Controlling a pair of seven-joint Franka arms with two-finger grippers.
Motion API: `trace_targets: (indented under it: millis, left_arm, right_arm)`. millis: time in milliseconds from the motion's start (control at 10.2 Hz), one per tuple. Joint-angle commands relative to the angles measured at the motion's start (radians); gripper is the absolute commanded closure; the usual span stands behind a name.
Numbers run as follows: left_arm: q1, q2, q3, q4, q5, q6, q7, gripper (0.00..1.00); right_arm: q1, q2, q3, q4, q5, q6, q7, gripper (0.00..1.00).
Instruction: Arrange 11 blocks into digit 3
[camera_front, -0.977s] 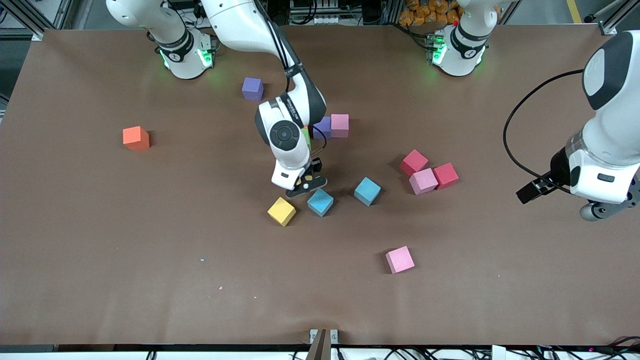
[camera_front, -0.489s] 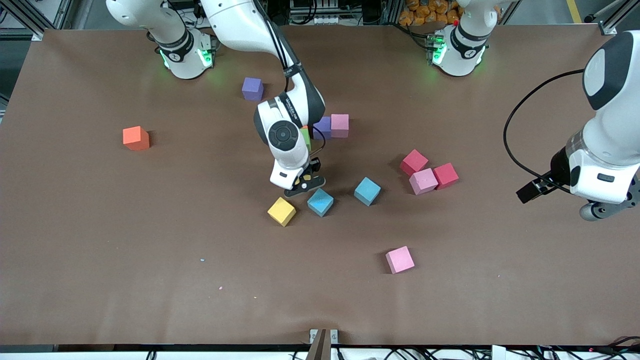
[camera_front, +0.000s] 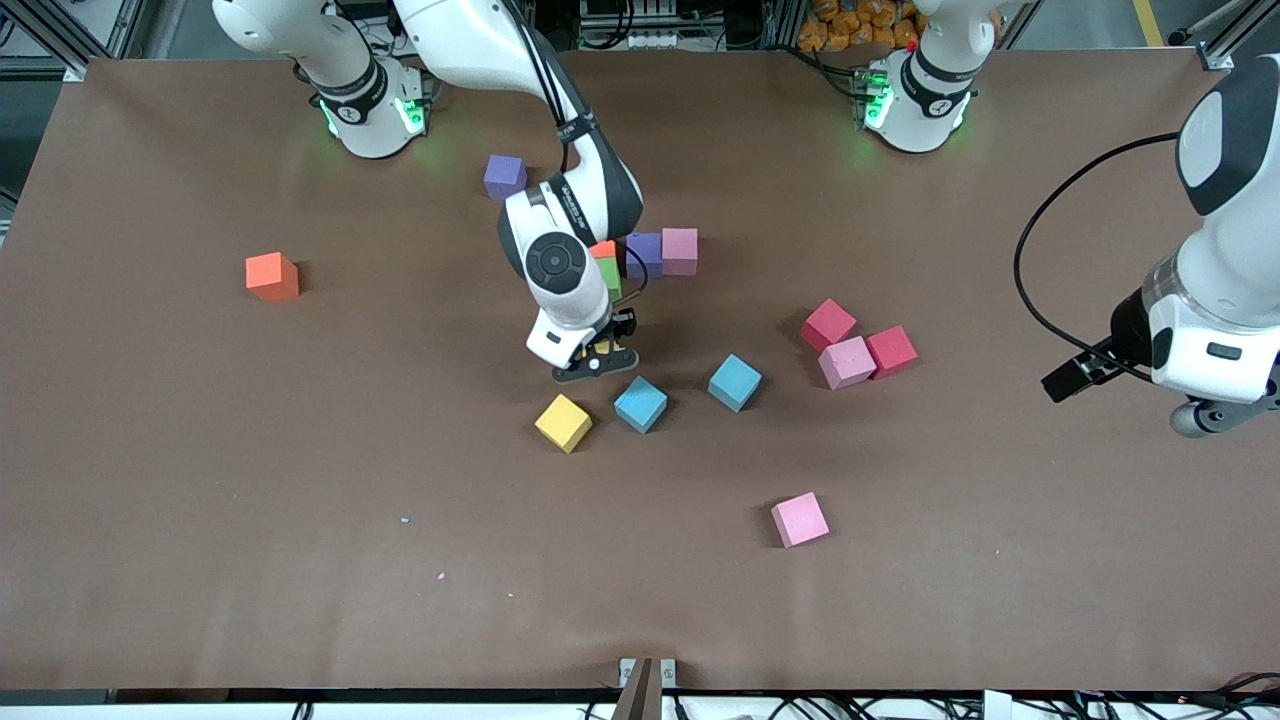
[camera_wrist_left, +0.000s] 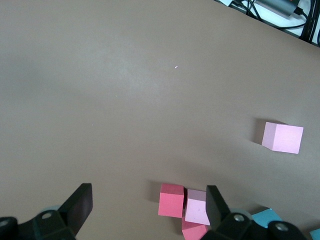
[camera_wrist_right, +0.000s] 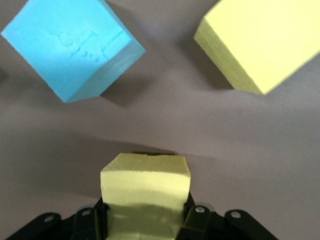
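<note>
Jaws on the right gripper are clamped on a yellow block, held up over the tabletop above the spot between the loose yellow cube and a light blue cube. Left gripper jaws spread wide, nothing in them; that arm waits over its own end of the tabletop. Second light blue cube sits beside the first, toward the left arm's end. Two red cubes and a pink one touch in a cluster. Purple cube and pink cube touch, green just beside them. Another purple, an orange and a pink lie alone.
</note>
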Motion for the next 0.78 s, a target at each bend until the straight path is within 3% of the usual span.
trace_targets:
  millis: [0,195,391,684]
  left_arm:
    - [0.014,-0.024,-0.006,-0.018,-0.025,-0.013,0.025,0.00]
    - [0.014,-0.022,-0.009,-0.018,-0.024,-0.013,0.023,0.00]
    - [0.012,-0.016,-0.009,-0.018,-0.024,-0.013,0.025,0.00]
    - [0.014,-0.011,-0.009,-0.018,-0.022,-0.013,0.025,0.00]
  right_arm:
    - [0.013,-0.059,-0.002,-0.065,0.009,0.012,0.048,1.00]
    - [0.034,-0.061,-0.003,-0.073,0.009,0.028,0.114,1.00]
    - [0.064,-0.077,-0.003,-0.138,0.009,0.134,0.124,1.00]
    - [0.073,-0.097,-0.005,-0.165,0.009,0.151,0.124,1.00]
